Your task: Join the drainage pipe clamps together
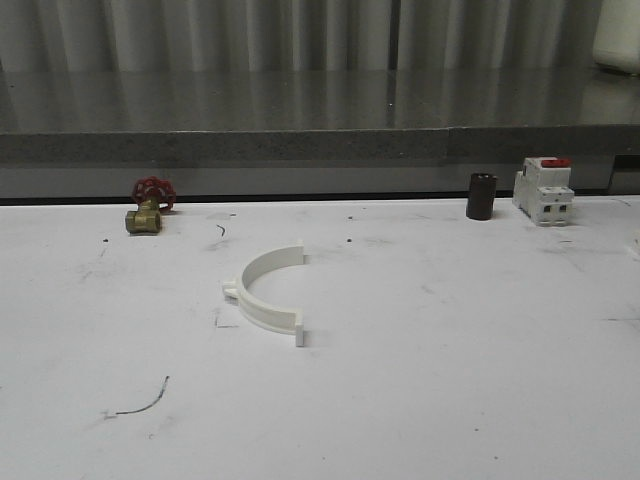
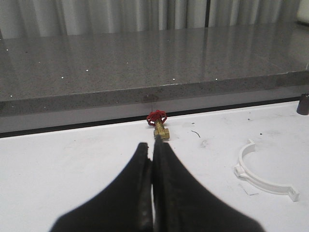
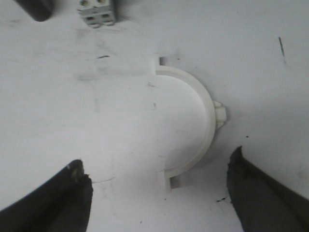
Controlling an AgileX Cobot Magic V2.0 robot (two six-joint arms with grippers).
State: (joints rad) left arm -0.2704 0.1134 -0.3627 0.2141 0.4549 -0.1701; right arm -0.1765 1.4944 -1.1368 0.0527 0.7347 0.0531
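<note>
One white half-ring drainage pipe clamp (image 1: 248,285) lies flat in the middle of the white table, its open side facing right and a small tab on its outer curve. My right gripper (image 3: 157,162) hovers open above it, and the near end of the clamp (image 3: 207,108) lies between the two spread fingers. My left gripper (image 2: 150,145) is shut with nothing in it. It points toward the brass valve (image 2: 159,124), and the clamp (image 2: 260,181) lies off to its right side.
A brass valve with a red handwheel (image 1: 148,205) sits at the back left. A black cylinder (image 1: 481,195) and a white circuit breaker with a red top (image 1: 545,190) stand at the back right. A grey stone ledge (image 1: 320,130) runs behind the table.
</note>
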